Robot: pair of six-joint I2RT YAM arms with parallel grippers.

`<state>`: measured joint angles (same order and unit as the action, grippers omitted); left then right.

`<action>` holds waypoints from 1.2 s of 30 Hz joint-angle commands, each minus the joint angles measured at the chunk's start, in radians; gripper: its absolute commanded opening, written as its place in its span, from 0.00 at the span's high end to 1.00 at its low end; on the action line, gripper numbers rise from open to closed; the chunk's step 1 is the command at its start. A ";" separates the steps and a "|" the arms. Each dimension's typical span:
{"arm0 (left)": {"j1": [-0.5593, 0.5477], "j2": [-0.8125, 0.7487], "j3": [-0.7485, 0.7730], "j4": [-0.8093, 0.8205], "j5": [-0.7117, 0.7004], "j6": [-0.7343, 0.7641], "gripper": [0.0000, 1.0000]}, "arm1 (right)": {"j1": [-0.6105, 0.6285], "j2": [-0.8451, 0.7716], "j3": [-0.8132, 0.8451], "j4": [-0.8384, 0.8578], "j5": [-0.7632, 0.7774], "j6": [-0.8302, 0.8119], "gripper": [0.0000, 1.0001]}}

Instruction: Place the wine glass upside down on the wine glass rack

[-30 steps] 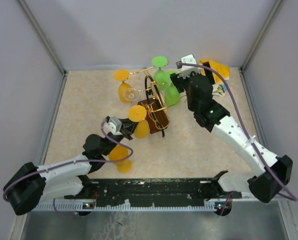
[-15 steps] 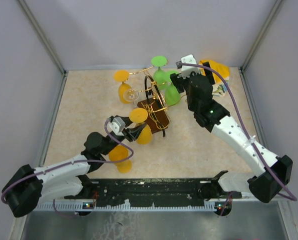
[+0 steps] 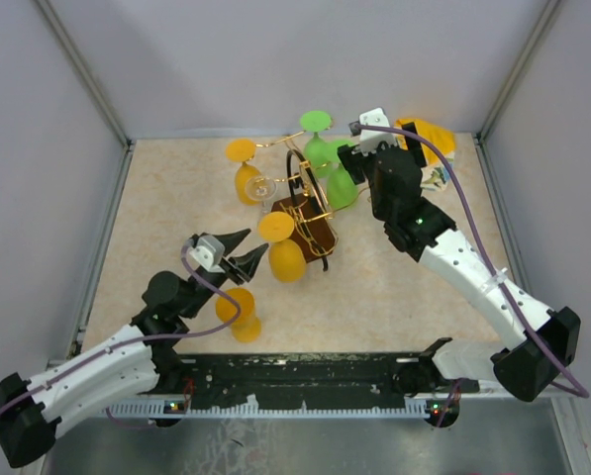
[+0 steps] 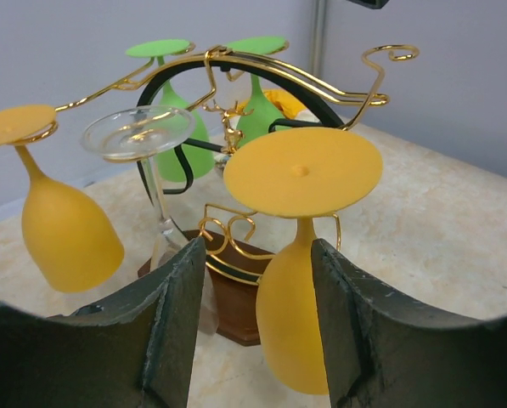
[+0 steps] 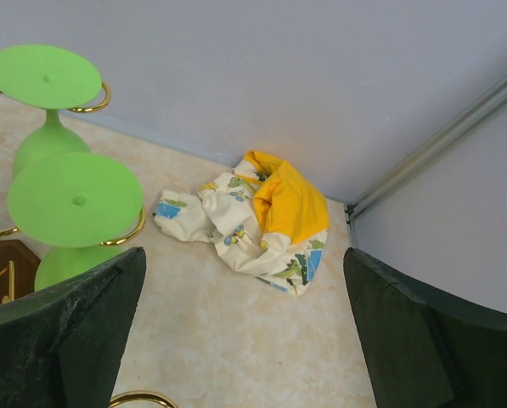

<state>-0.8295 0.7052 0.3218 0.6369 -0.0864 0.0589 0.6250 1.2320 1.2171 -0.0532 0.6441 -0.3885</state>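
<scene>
The left claw [image 3: 256,239] stood with its jaws parted, gripping nothing. Just ahead of its tips and apart from them, the orange wine glass [image 3: 281,247] hung upside down on the wine glass rack [image 3: 313,236]. Farther ahead on the rack hung a clear glass [image 4: 138,136], with a second orange glass [image 4: 62,229] to the claw's left. The right claw [image 5: 245,259] gaped wide and empty, with two green glasses [image 5: 66,204] hanging upside down just to its left and a patterned cloth [image 5: 274,212] lying ahead of it. A third orange glass [image 3: 241,315] sat behind the left claw, close to its arm.
</scene>
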 commanded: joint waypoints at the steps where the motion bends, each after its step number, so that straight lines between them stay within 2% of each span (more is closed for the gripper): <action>1: -0.005 -0.089 -0.003 -0.199 -0.068 -0.037 0.42 | -0.005 -0.034 0.006 0.020 0.021 0.017 0.01; 5: -0.006 -0.134 0.006 -0.323 -0.102 -0.073 0.44 | -0.005 -0.047 -0.002 0.000 0.017 0.039 0.01; 7: -0.006 -0.135 0.042 -0.409 -0.170 -0.111 0.45 | -0.005 -0.048 0.011 -0.031 0.025 0.053 0.01; 12: -0.006 -0.057 0.226 -0.731 -0.331 -0.226 0.45 | -0.004 -0.052 0.055 -0.138 0.045 0.109 0.01; 15: -0.006 -0.006 0.353 -0.891 -0.369 -0.302 0.45 | -0.007 -0.053 0.091 -0.197 0.057 0.139 0.01; 20: -0.006 0.017 0.478 -1.071 -0.407 -0.400 0.46 | -0.013 -0.065 0.115 -0.245 0.055 0.171 0.01; 27: -0.006 0.126 0.634 -1.374 -0.361 -0.552 0.44 | -0.014 -0.066 0.119 -0.267 0.049 0.191 0.01; 31: -0.006 0.161 0.676 -1.493 -0.275 -0.595 0.46 | -0.016 -0.068 0.121 -0.279 0.051 0.199 0.01; 36: -0.006 0.156 0.716 -1.613 -0.241 -0.634 0.48 | -0.016 -0.074 0.116 -0.283 0.052 0.204 0.01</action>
<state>-0.8299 0.8734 0.9741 -0.8154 -0.3759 -0.5140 0.6174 1.1915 1.2793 -0.3431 0.6876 -0.1967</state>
